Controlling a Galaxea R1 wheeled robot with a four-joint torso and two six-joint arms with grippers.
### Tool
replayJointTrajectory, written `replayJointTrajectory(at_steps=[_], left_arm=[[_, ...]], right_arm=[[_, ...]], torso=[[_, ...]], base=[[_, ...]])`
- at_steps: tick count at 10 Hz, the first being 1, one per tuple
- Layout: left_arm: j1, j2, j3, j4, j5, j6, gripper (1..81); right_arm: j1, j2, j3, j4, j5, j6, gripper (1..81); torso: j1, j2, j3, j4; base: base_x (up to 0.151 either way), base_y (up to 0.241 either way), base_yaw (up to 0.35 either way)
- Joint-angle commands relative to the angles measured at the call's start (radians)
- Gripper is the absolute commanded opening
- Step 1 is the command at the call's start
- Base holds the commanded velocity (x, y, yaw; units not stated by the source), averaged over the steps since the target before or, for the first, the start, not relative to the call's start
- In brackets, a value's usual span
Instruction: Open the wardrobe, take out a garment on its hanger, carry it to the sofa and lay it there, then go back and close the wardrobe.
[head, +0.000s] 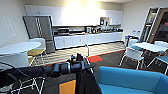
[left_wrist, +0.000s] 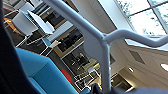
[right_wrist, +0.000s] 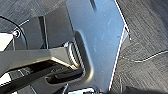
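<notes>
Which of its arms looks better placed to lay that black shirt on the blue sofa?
Probably the left: its gripper holds the hanger, with the black shirt hanging right beside the sofa.

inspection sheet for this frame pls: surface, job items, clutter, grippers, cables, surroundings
Surface: dark carpet, tiled kitchen floor beyond.
Job's things: black garment hangs on pale hanger from left arm, beside turquoise sofa.
Clutter: orange patch and red patch on floor.
Grippers: left gripper by the hanger, fingers unclear; right, nothing seen.
Cables: thin cable on carpet; black cable along left arm.
Surroundings: kitchen counter, fridge, white tables and chairs.
</notes>
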Motion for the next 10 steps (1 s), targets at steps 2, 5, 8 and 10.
replayJointTrajectory(at_steps=[2, 5, 8, 10], left_arm=[[-0.149, -0.002, 0.022, 0.028, -0.031, 0.019, 1.0], [-0.147, -0.002, 0.024, 0.037, -0.031, 0.017, 1.0], [-0.147, -0.008, 0.031, 0.039, -0.031, 0.017, 1.0], [-0.147, -0.018, 0.036, 0.040, -0.031, 0.017, 1.0]], right_arm=[[0.031, 0.000, 0.000, -0.009, -0.064, -0.011, 81.1], [0.028, 0.000, -0.002, -0.006, -0.064, -0.011, 81.1], [0.028, 0.000, -0.002, -0.006, -0.064, -0.011, 81.1], [0.027, 0.003, -0.002, -0.006, -0.062, -0.011, 81.1]], torso=[[0.000, 0.000, 0.000, 0.000], [0.000, 0.000, 0.000, 0.000], [0.000, 0.000, 0.000, 0.000], [0.000, 0.000, 0.000, 0.000]], base=[[0.000, 0.000, -0.248], [0.000, 0.000, -0.248], [0.000, 0.000, -0.248], [0.000, 0.000, -0.248]])
